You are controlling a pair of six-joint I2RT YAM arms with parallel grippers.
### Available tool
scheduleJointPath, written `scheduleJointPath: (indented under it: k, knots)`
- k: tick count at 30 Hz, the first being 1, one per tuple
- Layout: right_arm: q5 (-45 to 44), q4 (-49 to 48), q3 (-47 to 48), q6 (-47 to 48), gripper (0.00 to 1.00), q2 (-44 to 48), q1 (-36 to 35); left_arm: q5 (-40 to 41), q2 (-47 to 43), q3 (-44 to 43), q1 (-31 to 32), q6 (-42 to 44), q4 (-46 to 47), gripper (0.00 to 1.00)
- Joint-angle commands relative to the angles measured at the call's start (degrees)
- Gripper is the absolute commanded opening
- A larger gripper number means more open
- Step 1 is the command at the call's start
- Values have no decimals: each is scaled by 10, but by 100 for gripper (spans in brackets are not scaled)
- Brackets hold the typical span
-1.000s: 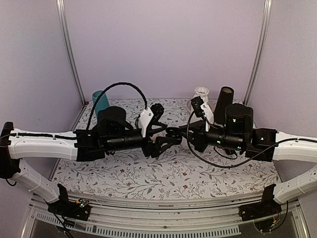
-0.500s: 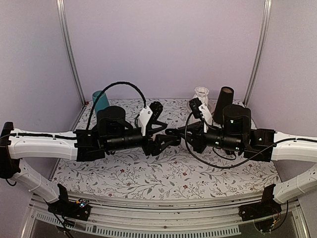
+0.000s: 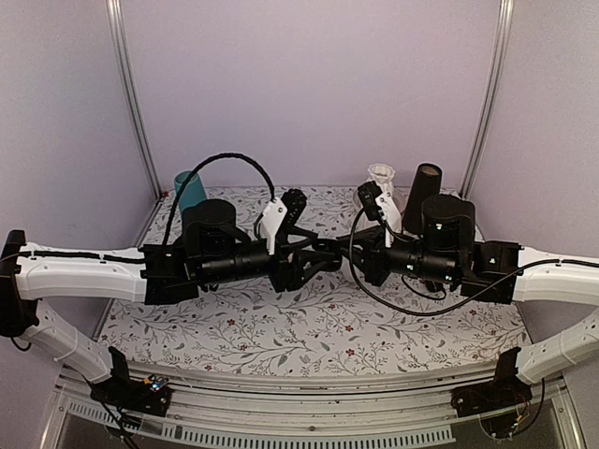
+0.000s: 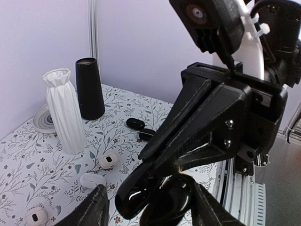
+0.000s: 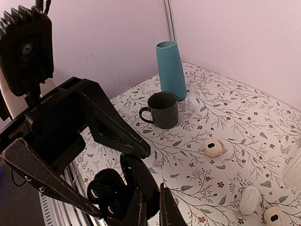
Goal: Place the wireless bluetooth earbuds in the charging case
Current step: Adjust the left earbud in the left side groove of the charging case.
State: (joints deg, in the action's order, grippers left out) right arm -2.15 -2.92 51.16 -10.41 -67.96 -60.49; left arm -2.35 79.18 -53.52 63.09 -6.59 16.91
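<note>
The charging case (image 5: pixel 113 190) is glossy black with its lid (image 5: pixel 141 176) swung open, and it hangs above the table between both arms. My right gripper (image 5: pixel 151 190) is shut on the lid's edge. My left gripper (image 4: pixel 148 190) is open and straddles the case (image 4: pixel 174 202); a gap shows beside its left finger (image 4: pixel 91 209). Two black earbuds (image 4: pixel 135 124) (image 4: pixel 146 134) lie on the flowered table near the black cone. In the top view the two grippers (image 3: pixel 316 254) (image 3: pixel 344 253) meet at mid-table with the case showing between their fingertips.
A white pleated vase (image 4: pixel 63 113), a black cone (image 4: pixel 89 89) and a small dish (image 4: pixel 40 120) stand at the back right. Three white pebble pieces (image 4: pixel 107 161) (image 4: pixel 92 180) (image 4: pixel 36 216) lie on the table. A teal vase (image 5: pixel 170 70) and grey mug (image 5: pixel 162 109) stand back left.
My left gripper has risen slightly, and its fingers have narrowed around the case. The right arm has barely moved, still holding the case.
</note>
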Motion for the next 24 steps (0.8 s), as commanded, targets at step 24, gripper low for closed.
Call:
scheduleJointPath:
  k: [24]
  knots:
    - [1,-4,18,7,3,-3,-8,-11,-14,9,-22,-28,24,52]
